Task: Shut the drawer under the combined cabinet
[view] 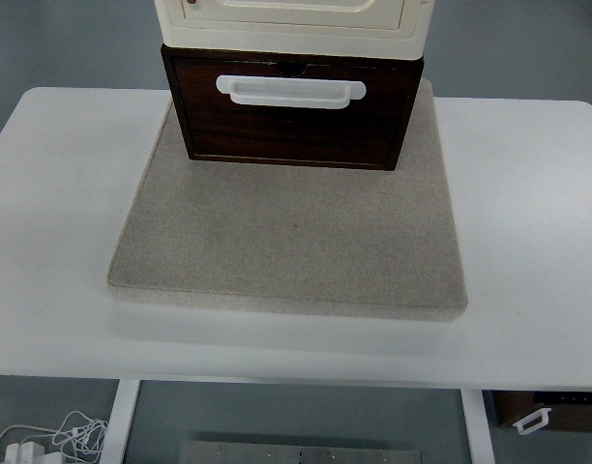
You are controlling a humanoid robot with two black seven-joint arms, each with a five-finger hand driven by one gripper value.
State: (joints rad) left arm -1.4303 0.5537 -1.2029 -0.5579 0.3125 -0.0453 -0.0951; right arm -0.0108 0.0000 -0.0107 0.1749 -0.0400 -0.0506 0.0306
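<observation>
At the top middle of the picture stands a cabinet (pixel 294 17) with a cream top part, and under it sits a dark brown wooden drawer (pixel 294 121). The drawer has a long white handle (pixel 290 90) across the upper part of its front. The drawer front sits flush in its brown frame, so it looks shut, though it is hard to be sure from this steep view. The cabinet stands on a flat grey mat (pixel 286 246), and the mat lies on a white table (pixel 64 242). No robot hand shows anywhere in the picture, left or right, so I cannot tell how their fingers are. The drawer looks stiff and hard, like wood, and it should slide straight back without bending. It is likely not heavy to push, but the whole cabinet may be light too, so a hard shove could slide it along the mat or tip it. The best spot to touch is probably the flat brown front, in the middle, just under the white handle, with a flat hand and a slow, even push toward the top of the picture. The handle looks like smooth plastic and could be slippery, so there is no need to grab it for closing.
</observation>
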